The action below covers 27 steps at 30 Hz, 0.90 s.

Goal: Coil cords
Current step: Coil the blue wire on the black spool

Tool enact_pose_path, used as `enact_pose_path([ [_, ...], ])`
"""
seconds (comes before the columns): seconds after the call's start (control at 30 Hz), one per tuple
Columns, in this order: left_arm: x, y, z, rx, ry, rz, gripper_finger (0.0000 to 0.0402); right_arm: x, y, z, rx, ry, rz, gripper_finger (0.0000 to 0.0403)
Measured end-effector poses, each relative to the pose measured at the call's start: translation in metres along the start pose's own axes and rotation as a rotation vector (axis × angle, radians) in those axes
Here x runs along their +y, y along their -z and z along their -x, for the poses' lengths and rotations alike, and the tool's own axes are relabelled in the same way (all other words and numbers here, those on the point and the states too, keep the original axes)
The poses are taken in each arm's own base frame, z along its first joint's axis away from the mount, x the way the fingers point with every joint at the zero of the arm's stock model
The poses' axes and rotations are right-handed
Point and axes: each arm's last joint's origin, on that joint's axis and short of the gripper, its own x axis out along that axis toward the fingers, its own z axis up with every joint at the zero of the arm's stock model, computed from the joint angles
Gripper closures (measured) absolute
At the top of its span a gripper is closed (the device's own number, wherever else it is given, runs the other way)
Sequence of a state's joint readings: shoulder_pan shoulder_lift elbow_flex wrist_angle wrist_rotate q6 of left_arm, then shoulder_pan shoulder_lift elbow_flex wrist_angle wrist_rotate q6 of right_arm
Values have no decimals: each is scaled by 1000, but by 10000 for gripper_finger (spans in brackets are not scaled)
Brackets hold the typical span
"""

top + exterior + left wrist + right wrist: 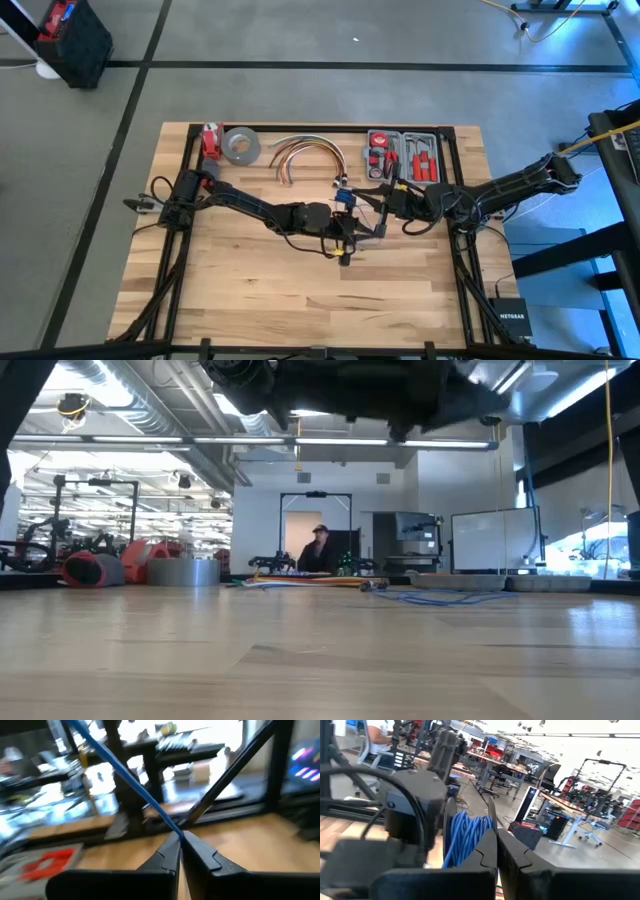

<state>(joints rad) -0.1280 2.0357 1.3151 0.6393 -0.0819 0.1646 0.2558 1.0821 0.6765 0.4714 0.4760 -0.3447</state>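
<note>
The cords show as a blue coil and one blue strand. In the high view they sit between the two grippers at mid-table, held above the wood. My left gripper reaches in from the table's left and is shut on the strand. My right gripper comes level from the right, shut, with the coil at its fingertips. More blue cord lies on the table farther back. My left gripper pinches a single blue strand between its two fingertips, held level. From the tips the strand runs away straight and taut. My right gripper is shut with the coil's loops reaching its fingertips. Its own finger hides where the loops are pinched. The loops hang beside that finger.
At the table's far edge stand an open tool case, an arched bundle of orange, red and white cables, a grey tape roll and a red item. Bare wood lies toward the near edge. A person sits in the room behind.
</note>
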Motion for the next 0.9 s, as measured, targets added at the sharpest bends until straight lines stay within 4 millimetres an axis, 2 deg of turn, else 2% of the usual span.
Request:
enact_pose_path([
  [0.17, 5, 14, 6, 251, -142, -155, 397, 4, 0, 1, 3, -29, 4, 402],
  [0.33, 14, 4, 30, 501, -241, -258, 396, 10, -8, 7, -2, -42, 6, 402],
  [0.5, 22, -16, 65, 689, -284, -274, 398, 16, -17, 11, 61, -46, 41, 402],
  [0.63, 30, -40, 97, 761, -285, -259, 399, 19, -17, 13, 100, -36, 65, 402],
  [0.77, 40, -73, 131, 726, -325, -185, 399, 18, -16, 13, 118, -31, 74, 402],
  [0.9, 48, -103, 157, 609, -365, -88, 400, 21, -11, 13, 159, -50, 105, 402],
])
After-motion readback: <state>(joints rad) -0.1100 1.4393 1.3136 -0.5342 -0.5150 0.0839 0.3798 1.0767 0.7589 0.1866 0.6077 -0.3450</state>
